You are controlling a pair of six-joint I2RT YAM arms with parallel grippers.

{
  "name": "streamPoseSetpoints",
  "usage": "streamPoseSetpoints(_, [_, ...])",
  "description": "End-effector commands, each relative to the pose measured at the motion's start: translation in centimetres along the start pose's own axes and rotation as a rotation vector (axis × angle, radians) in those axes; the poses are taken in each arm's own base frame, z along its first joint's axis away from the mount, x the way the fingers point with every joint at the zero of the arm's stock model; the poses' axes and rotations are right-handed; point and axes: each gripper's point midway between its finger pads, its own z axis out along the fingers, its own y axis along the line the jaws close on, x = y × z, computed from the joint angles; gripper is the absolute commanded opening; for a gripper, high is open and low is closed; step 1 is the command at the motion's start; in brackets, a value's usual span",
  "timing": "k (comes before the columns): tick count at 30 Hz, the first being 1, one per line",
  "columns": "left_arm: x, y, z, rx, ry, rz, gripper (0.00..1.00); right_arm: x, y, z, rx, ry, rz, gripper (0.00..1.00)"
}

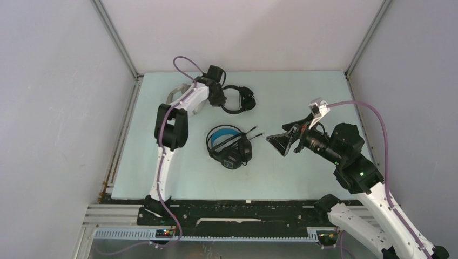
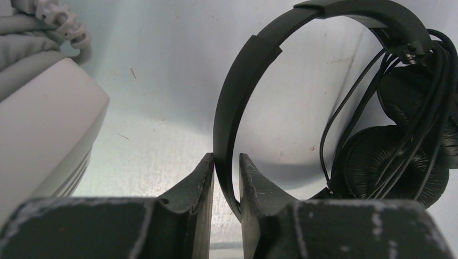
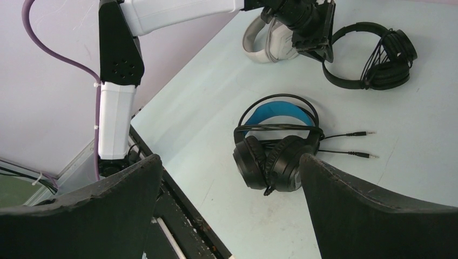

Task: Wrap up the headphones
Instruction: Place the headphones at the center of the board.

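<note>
- Three sets lie on the bench (image 1: 302, 172).
- Left tool (image 2: 227, 159), narrowly parted, straddles the slim black headphones (image 2: 237, 81) at the band; grip unclear; white headphones (image 2: 48, 118) just beside it.
- Right tool (image 3: 229, 157) gapes wide, empty; blue-lined headphones (image 3: 270, 156) lie ahead, apart.

No lettering, number or brand can be read anywhere. The nearest thing to a sign is a small bluish mark on an earcup of the black-and-blue headphones (image 1: 231, 159), which lie ahead of the right gripper (image 1: 276, 147). It is too small to make out.
</note>
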Motion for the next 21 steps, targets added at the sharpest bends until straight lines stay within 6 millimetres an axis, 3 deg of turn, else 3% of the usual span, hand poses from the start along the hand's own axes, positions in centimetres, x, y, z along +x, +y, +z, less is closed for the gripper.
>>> streamPoseSetpoints(1, [-2.9,-1.4,-1.4,0.06,-0.062,-0.016,0.26,-0.4,0.0,0.3,-0.01,-0.016,-0.013,1.0])
streamPoseSetpoints(6, [-3.6,-1.8,-2.8,0.086,-0.076,0.002,0.31,-0.3,0.0,0.6,-0.012,-0.009,0.003,1.0])
streamPoseSetpoints(11, [-4.8,-3.3,-5.4,0.16,-0.101,0.028,0.38,-0.1,-0.2,0.9,-0.013,-0.008,0.014,0.99])
streamPoseSetpoints(17, [-6.3,-4.6,-10.4,0.226,-0.142,0.054,0.5,0.9,-0.5,1.4,-0.016,0.005,0.039,1.0])
streamPoseSetpoints(21, [-7.3,-5.9,-15.4,0.301,-0.181,0.08,0.55,1.5,-1.4,1.5,0.021,0.02,0.037,1.0])
